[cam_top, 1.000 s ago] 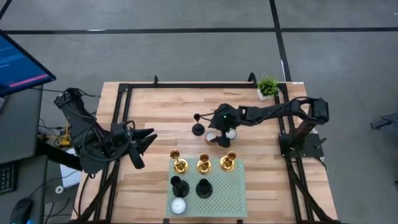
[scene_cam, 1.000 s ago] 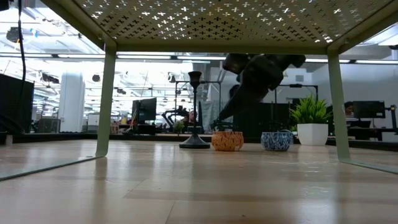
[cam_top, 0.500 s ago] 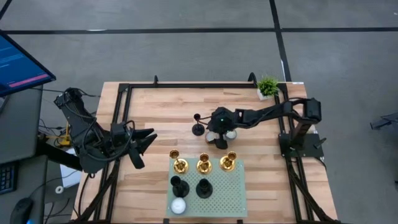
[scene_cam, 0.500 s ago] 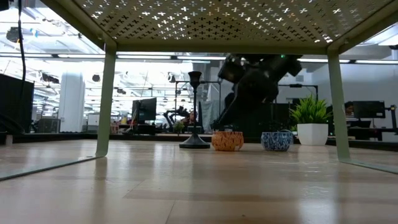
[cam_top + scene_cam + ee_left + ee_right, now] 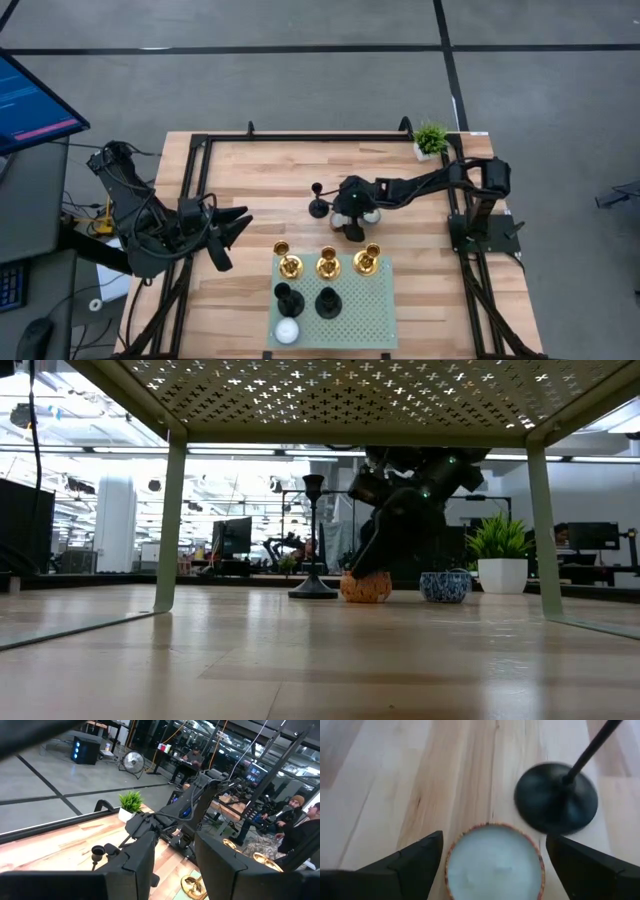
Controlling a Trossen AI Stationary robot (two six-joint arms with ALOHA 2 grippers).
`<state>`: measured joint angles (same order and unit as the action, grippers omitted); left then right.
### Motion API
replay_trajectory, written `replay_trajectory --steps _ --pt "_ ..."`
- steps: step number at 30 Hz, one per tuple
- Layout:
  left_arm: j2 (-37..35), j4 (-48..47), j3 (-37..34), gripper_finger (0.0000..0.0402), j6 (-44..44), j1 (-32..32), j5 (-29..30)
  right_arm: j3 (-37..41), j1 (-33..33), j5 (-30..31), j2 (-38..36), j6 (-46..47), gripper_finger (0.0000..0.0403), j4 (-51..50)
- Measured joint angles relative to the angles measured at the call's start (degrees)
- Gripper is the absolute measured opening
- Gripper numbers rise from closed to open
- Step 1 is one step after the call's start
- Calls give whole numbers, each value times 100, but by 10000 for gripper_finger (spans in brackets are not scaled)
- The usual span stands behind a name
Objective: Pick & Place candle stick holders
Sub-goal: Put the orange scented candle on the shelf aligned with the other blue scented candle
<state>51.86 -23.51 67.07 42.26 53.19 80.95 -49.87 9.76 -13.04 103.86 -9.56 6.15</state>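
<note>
A pale butcher-block table (image 5: 250, 200) is carrying a light green perforated metal stand (image 5: 385, 300), and on that stand three shiny gold holders (image 5: 327, 264) are standing in a row with two matte black holders (image 5: 288, 297) and a white ball (image 5: 287, 331) nearer the table's front edge. A sixth slim black holder (image 5: 319, 199) with a round flat base is standing alone on the wood near the table's middle. Just beside it an orange-patterned cup (image 5: 366, 586) is sitting, filled level with smooth white wax, and a blue-patterned cup (image 5: 444, 586) is sitting next to that. The right gripper (image 5: 492, 852) is hanging low over the orange cup with its two dark fingers spread wide to either side of the rim, gripping nothing; from above, the arm is covering most of both cups. A small green potted plant (image 5: 431, 139) is sitting at the table's far right corner. The left gripper (image 5: 232, 240) is waiting at the left side of the table, fingers parted and empty. In the left wrist view its blurred fingers are blocking much of the table, and people in the room beyond are clearly visible.
</note>
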Motion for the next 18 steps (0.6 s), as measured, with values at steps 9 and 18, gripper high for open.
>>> replay_trajectory --steps 9,18 --pt "0 44 2 139 -2 0 0 0 -91 59 354 0 316 -27" --pt "0 72 0 139 -2 -2 0 7 -69 232 231 15 296 -108"
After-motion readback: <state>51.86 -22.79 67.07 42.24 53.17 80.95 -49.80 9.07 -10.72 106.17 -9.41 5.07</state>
